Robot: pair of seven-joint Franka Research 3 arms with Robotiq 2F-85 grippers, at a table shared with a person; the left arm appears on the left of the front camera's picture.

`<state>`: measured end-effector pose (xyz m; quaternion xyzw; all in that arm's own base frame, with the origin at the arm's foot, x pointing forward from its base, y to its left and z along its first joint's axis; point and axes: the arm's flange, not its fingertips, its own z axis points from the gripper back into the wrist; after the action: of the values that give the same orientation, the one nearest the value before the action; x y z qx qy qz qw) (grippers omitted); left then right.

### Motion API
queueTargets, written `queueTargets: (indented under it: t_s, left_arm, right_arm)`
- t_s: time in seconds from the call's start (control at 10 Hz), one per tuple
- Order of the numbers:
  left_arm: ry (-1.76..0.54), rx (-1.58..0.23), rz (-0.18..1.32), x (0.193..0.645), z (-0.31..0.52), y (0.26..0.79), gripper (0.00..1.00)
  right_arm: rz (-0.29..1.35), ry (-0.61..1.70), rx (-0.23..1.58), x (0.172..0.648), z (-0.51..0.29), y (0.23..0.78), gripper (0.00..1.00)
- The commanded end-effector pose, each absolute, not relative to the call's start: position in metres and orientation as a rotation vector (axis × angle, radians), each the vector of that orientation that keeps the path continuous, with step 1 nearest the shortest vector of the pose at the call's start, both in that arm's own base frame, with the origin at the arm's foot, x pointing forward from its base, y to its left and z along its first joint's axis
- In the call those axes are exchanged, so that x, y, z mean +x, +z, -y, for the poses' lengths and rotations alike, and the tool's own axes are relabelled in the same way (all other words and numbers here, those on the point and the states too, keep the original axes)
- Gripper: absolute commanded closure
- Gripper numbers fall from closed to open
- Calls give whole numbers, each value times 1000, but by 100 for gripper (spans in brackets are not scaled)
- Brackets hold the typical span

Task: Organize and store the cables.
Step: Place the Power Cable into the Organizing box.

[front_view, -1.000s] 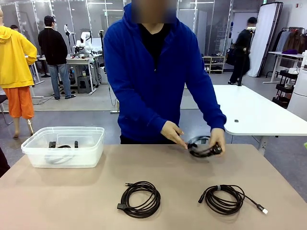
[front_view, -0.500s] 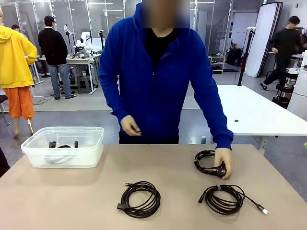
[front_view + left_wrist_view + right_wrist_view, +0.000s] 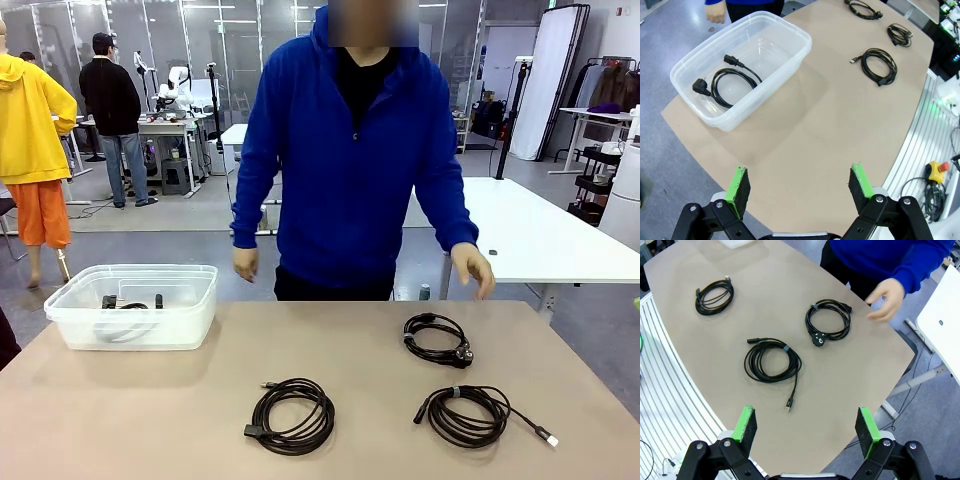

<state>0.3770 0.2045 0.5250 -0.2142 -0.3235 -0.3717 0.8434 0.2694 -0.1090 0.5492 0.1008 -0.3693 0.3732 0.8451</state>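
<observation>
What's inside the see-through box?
One black cable, coiled, lies on the bottom of the box, a plug at each end. From above nothing covers it; from the front the cloudy wall hides most.

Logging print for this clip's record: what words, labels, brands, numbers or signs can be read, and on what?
No text can be read.
Clear bin: no label seen.
Cables and their plugs: any marking too small to read.
Emergency stop button: any print too small to read.
</observation>
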Motion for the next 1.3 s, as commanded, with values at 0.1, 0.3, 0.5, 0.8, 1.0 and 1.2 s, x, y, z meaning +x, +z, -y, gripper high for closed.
queueTargets:
  t_s: [0.1,0.3,0.5,0.8,1.0,1.2]
  left_arm:
    - [-789,-440,687,375,-203,527,0]
    - [-789,-440,687,375,-203,527,0]
    - [-789,-440,687,375,-203,527,0]
    - [-789,-440,687,375,-203,527,0]
    - [-789,-440,687,375,-203,527,0]
    - [-789,-440,687,375,-203,527,0]
  right_arm:
    - [782,804,212,268,111,548,0]
    - [779,787,213,269,109,549,0]
    - [683,735,192,300,81,554,0]
    - [583,697,222,354,32,555,0]
    - [506,677,216,393,-1,545,0]
    - [500,665,220,411,-22,545,0]
